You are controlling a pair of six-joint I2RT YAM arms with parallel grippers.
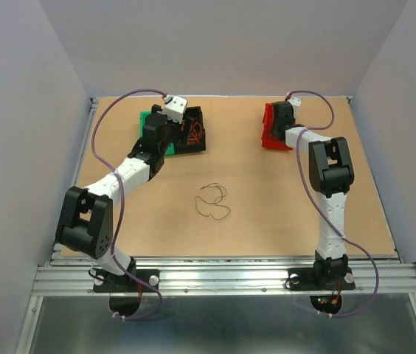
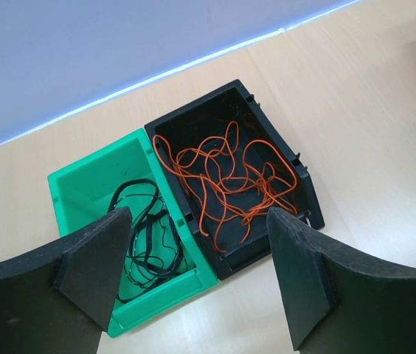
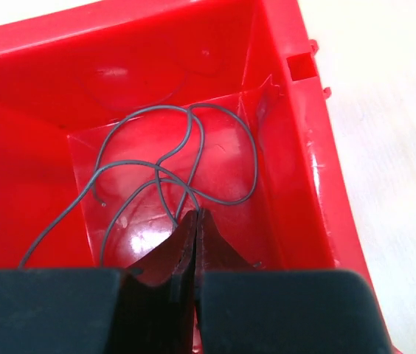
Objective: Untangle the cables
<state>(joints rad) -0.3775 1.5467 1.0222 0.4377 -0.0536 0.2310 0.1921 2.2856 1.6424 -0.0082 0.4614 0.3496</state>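
One curl of dark cable (image 1: pixel 214 201) lies loose on the table (image 1: pixel 282 221), back toward the arm bases from both pincers and between them. It is slightly nearer the left pincer (image 2: pixel 199 228), which hangs released above a green bin (image 2: pixel 82 184) of black cables (image 2: pixel 145 240) and a black bin (image 2: pixel 305 188) of orange cables (image 2: pixel 223 177). The right pincer (image 3: pixel 195 220) is clenched low inside a red bin (image 3: pixel 296 169), a grey cable (image 3: pixel 193 133) curling just ahead of its tips; whether it is pinched cannot be told. The curl shows no clear long axis, so the free left pincer seems better placed.
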